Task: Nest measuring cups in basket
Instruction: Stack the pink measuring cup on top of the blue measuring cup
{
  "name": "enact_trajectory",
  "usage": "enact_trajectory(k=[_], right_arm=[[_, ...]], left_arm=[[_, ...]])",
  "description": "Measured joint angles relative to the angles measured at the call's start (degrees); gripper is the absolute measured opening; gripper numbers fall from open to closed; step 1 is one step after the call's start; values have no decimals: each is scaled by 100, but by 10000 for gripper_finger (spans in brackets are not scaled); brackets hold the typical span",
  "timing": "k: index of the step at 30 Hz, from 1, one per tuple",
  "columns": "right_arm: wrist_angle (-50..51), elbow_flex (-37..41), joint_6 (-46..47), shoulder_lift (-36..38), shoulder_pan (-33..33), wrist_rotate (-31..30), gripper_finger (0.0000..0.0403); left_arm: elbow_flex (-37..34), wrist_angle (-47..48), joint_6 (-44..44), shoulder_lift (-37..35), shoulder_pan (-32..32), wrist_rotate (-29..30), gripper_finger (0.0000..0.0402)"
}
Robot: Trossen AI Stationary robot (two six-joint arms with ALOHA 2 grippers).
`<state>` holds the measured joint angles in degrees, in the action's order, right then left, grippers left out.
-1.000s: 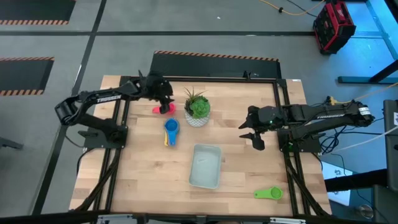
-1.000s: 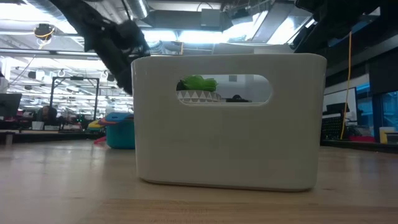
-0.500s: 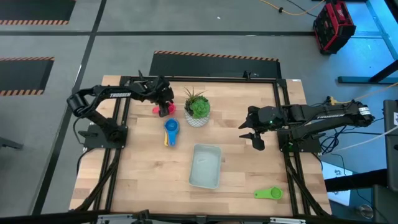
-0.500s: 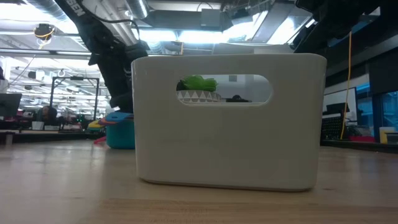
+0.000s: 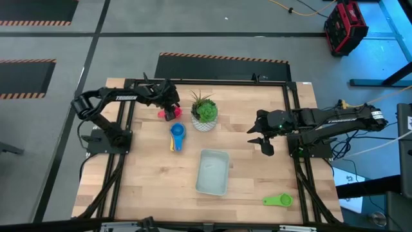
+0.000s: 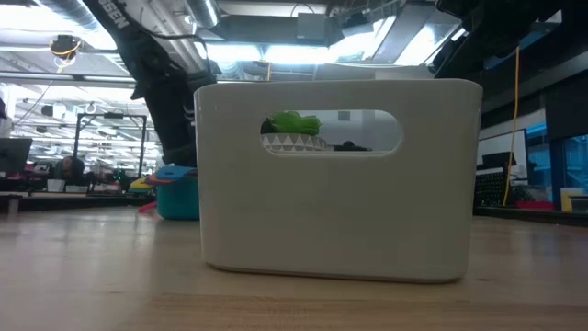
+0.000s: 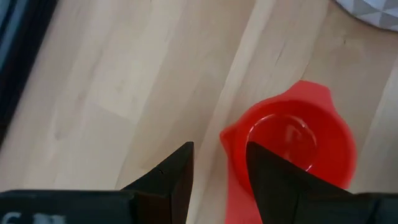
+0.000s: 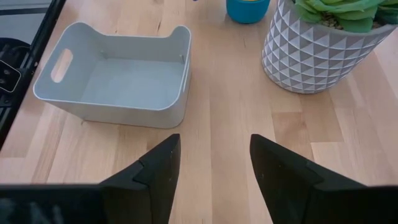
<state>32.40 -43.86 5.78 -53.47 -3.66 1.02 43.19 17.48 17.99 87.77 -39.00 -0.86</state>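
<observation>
— Start at the left gripper (image 7: pixel 217 180). What are its fingers doing?

— They stand a little apart with bare wood showing in the gap. One finger is against the handle side of the pink-red cup (image 7: pixel 298 140), but the pair isn't clamped on it, and the cup sits flat on the table (image 5: pixel 154 174). From above, that gripper (image 5: pixel 170 103) is over the table's eleven o'clock corner, right on top of the pink-red cup (image 5: pixel 168 114).

— And the right gripper?

— The right gripper (image 5: pixel 261 138) hangs at about three o'clock, fingers parted, nothing between them. Its own camera looks down at a slant at the basket (image 8: pixel 177 74) and the white pot with the plant (image 8: pixel 323 53). I'd say it's waiting.

— So how much of the nesting is done?

— Some: the blue and yellow cups are already nested together. The basket (image 5: pixel 212 171) sits just toward six o'clock of the table's middle, and its floor looks bare. Outside it, a blue cup (image 5: pixel 177 131) lies near ten o'clock of the basket, just beside the plant pot (image 5: pixel 205 116), with the yellow cup in it. The green cup (image 5: pixel 278 200) is far off at five o'clock, near the table's edge.

— Then the rest is ahead?

— By my reckoning, yes: the pink-red one isn't even lifted yet, and the green one is untouched
</observation>
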Motion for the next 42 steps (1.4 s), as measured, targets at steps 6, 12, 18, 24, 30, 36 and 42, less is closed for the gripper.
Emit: enact_trajectory(k=[6, 12, 18, 24, 30, 36, 42], right_arm=[[0, 0, -1, 0, -2, 0, 198], [1, 0, -2, 0, 0, 2, 198], [0, 0, -24, 0, 0, 1, 198], [0, 0, -49, 0, 0, 2, 198], [0, 0, -255, 0, 2, 2, 198], [0, 0, -330, 0, 4, 2, 198], [0, 0, -334, 0, 4, 2, 198]], left_arm=[[-5, 3, -411, 218, 4, 0, 136], [-5, 6, -446, 218, 3, 33, 100], [-5, 5, -685, 218, 4, 33, 39], [16, -23, -1128, 205, 4, 26, 14], [-1, 77, -1524, -40, 22, 41, 12], [-1, 602, -2059, -811, 37, 459, 6], [-1, 1327, -3226, -1824, 348, 439, 6]])
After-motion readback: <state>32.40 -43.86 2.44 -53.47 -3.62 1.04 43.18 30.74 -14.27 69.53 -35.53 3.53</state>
